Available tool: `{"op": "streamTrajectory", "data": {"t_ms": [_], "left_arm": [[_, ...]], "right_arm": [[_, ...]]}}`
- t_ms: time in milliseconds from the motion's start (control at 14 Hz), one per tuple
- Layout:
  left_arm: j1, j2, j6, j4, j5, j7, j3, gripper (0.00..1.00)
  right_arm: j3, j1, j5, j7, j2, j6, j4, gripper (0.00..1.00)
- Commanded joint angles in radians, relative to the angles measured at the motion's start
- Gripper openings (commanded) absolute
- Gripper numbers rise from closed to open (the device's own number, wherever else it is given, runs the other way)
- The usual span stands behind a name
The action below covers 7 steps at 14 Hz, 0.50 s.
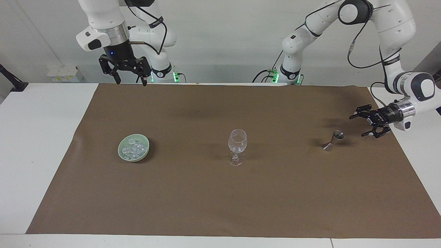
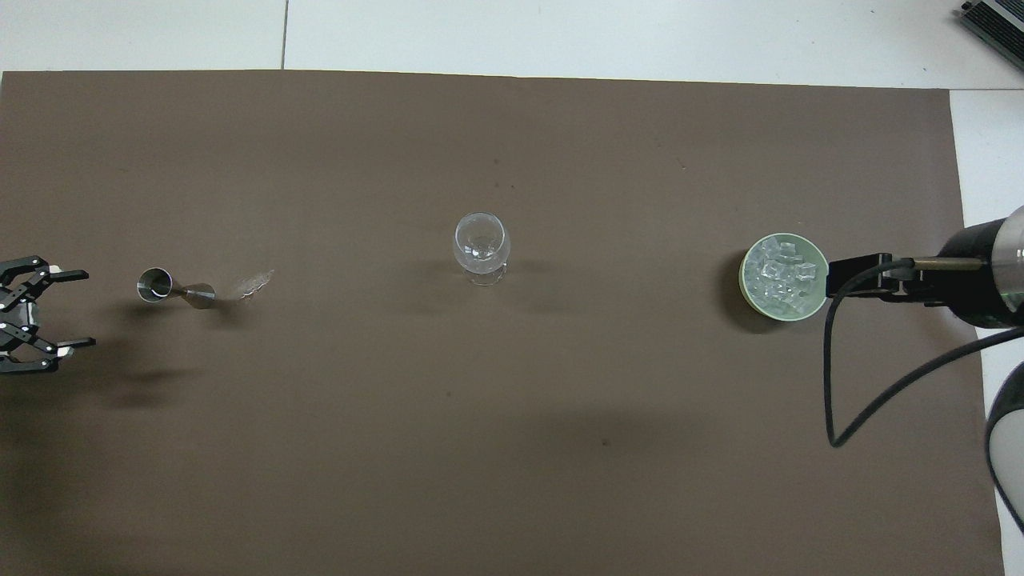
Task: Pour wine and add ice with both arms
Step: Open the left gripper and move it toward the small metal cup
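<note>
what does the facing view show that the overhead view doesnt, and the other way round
Only the facing view shows most of both arms, with the right gripper open, held high near the robots' edge of the brown mat, and how tall the stemmed glass stands. Only the overhead view looks straight down into the glass and the metal jigger. Both show the ice heaped in the green bowl, the glass mid-mat, and the open left gripper beside the jigger, not touching it.

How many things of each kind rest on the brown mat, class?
Stemmed glass: 1
Metal jigger: 1
Green bowl of ice: 1
Total: 3
</note>
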Motion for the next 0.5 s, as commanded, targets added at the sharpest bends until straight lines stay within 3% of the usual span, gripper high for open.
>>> {"op": "streamTrajectory", "data": {"t_ms": [0,429], "left_arm": [[0.008,0.076,-0.021,0.037,-0.041,0.033,-0.014,1.0],[-0.023,0.099,-0.016,0.042,-0.047,0.088,-0.023,1.0]], "right_arm": [[0.007,-0.014,0.017,0.006,-0.004,-0.009,-0.001,1.0],[0.007,-0.014,0.017,0.006,-0.004,-0.009,-0.001,1.0]]}}
